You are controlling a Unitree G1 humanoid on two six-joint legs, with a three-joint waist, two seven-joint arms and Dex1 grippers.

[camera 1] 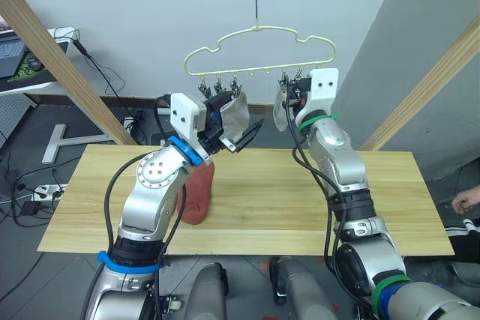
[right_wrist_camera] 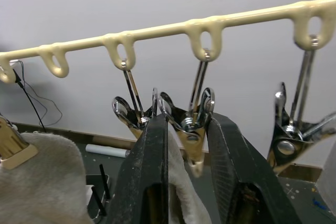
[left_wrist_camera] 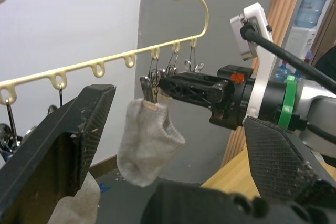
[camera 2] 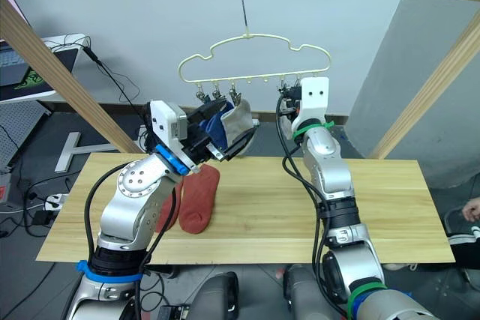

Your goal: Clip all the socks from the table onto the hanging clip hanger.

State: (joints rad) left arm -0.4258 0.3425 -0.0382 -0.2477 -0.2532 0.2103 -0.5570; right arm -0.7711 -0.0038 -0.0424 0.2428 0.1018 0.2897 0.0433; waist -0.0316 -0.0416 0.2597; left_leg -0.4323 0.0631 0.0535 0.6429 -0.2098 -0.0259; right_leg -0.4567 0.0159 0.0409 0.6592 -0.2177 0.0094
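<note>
The pale-yellow clip hanger (camera 1: 259, 43) hangs from the top pole. A blue sock (camera 2: 216, 129) and a grey sock (camera 2: 237, 120) hang from its left clips. My left gripper (camera 1: 240, 134) is open just below and beside them, holding nothing. Another grey sock (left_wrist_camera: 149, 140) hangs from a clip (right_wrist_camera: 193, 129) right of centre. My right gripper (right_wrist_camera: 189, 124) is shut on that clip, with the sock's fabric between its fingers. Two rust-red socks (camera 2: 196, 200) lie on the table (camera 1: 300, 200) under my left arm.
Slanted wooden poles (camera 1: 52, 58) of the frame rise on both sides of the table. Two more clips (right_wrist_camera: 294, 140) hang at the hanger's right end. A person's hand (camera 1: 466, 200) shows past the table's right end. A desk with cables stands at far left.
</note>
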